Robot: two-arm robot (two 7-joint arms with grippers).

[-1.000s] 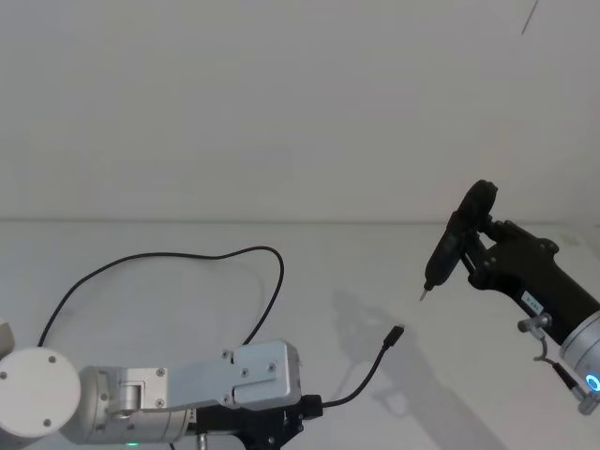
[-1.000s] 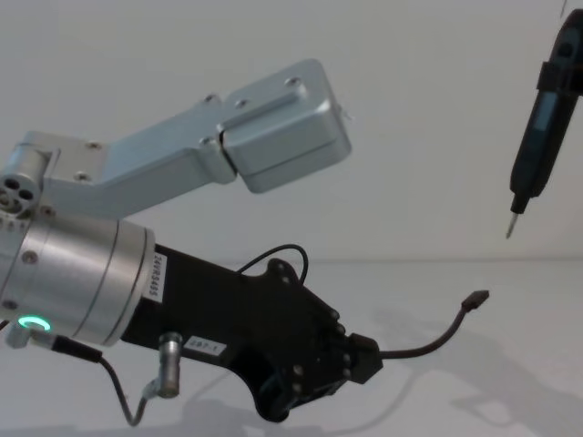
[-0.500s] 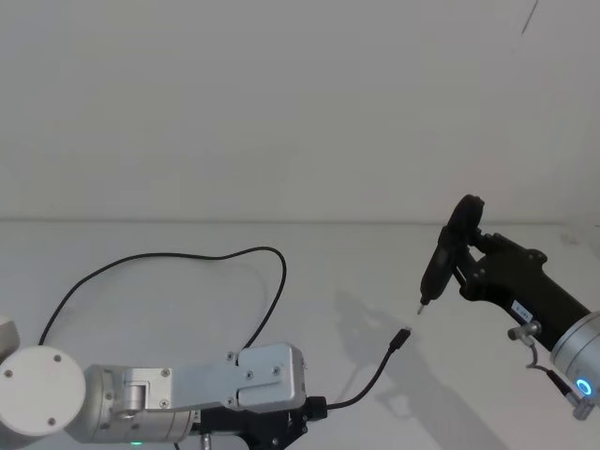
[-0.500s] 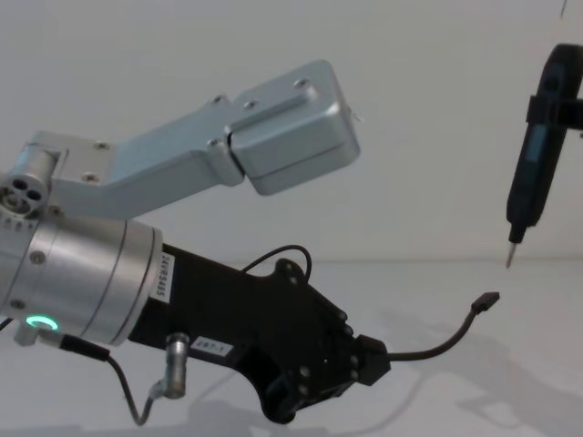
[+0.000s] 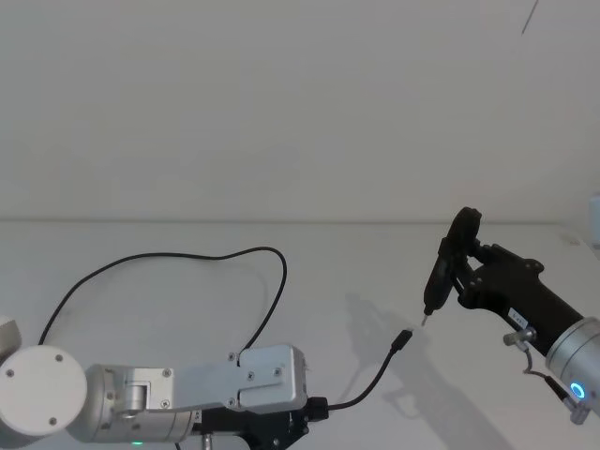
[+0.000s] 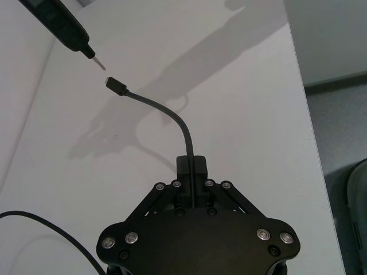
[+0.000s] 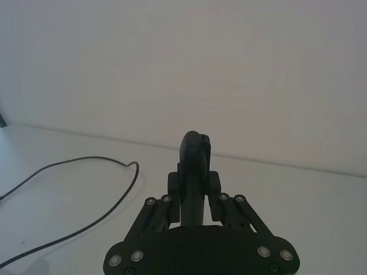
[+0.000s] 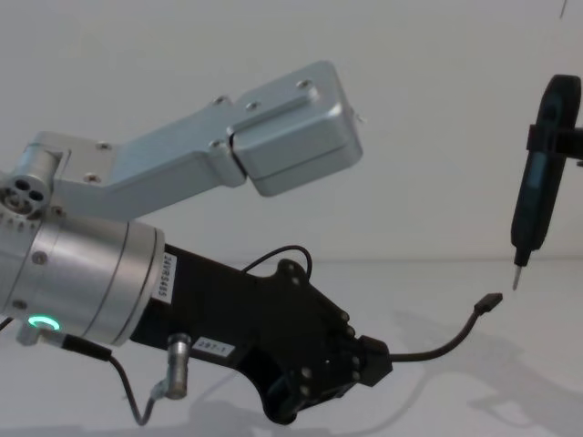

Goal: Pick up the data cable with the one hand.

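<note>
My left gripper (image 5: 302,412) is low at the front and shut on the data cable (image 5: 361,392) a short way behind its plug. The free end curves up off the table to the small black plug (image 5: 401,337). The wrist view shows the left gripper (image 6: 192,172) clamped on the cable (image 6: 172,114), with the plug (image 6: 114,86) ahead. In the chest view the left gripper (image 8: 372,357) holds the cable (image 8: 446,341). My right gripper (image 5: 466,272) is shut on a black pen-like tool (image 5: 441,277), whose pale tip hangs just above the plug (image 8: 493,300).
The rest of the cable (image 5: 169,262) lies in a wide loop on the white table (image 5: 309,281), toward the back left. The table's edge (image 6: 298,86) runs close beside the left gripper, with grey floor beyond. A plain white wall stands behind.
The right arm has come down and toward the middle, bringing the tool's tip close to the plug. The left gripper still holds the cable and has barely shifted.
</note>
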